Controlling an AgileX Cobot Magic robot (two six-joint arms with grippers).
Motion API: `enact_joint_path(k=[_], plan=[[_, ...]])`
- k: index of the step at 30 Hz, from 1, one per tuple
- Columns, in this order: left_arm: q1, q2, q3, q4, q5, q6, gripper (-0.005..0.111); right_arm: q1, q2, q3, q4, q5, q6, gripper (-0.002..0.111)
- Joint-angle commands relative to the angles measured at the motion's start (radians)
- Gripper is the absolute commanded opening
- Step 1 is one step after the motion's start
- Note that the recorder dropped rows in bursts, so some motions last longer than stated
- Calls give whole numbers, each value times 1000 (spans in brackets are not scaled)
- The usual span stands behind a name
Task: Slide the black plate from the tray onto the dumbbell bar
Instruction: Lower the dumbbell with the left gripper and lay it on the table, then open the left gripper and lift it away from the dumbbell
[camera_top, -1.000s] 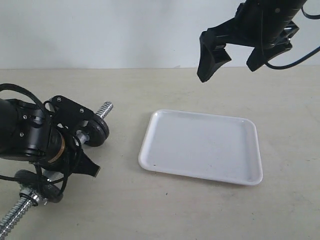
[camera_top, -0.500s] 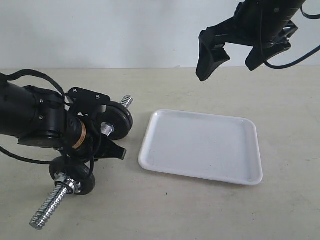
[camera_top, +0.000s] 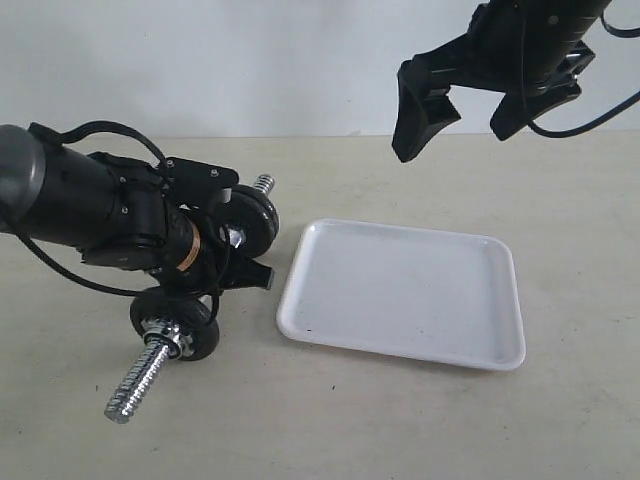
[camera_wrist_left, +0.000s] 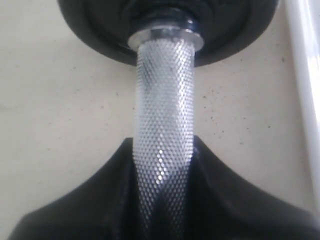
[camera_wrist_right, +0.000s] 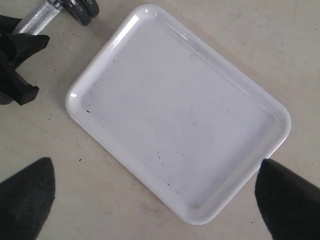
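- Your left gripper (camera_top: 222, 248) is clamped tight on the knurled middle of the dumbbell bar (camera_wrist_left: 164, 120).
- A black plate (camera_top: 252, 222) sits on the bar at the end nearest the tray (camera_top: 400, 295), and more black discs (camera_top: 180, 328) sit toward the other threaded end.
- Your right gripper (camera_top: 455, 140) hangs high over the tray's far edge, jaws spread wide and gripping nothing.
- The tray lies flat on the beige table (camera_top: 560, 200), just beside the bar.

wall (camera_top: 200, 60): plain, pale grey | tabletop (camera_top: 330, 430): beige, matte, faintly speckled | light: even, soft
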Motion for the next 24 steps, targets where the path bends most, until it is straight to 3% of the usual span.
enact_joint_path(k=[1,4,10,12,16,24], plan=[[0,-32,-36,15,-84,-15,4,-2,-10,0,-3,-12,-9,82],[0,-32,-39,15,-84,-18,4,-2,-10,0,-3,-8,-16,71],[0,-32,-39,15,-84,7,4,-2,-10,0,-3,4,-35,70],[0,-32,-39,15,-87,43,13,-2,-10,0,-3,4,-42,70],[0,-32,-39,15,-110,52,63,-2,-10,0,-3,4,-46,70],[0,-48,-39,-42,-101,52,64,-2,-10,0,-3,5,-49,70]])
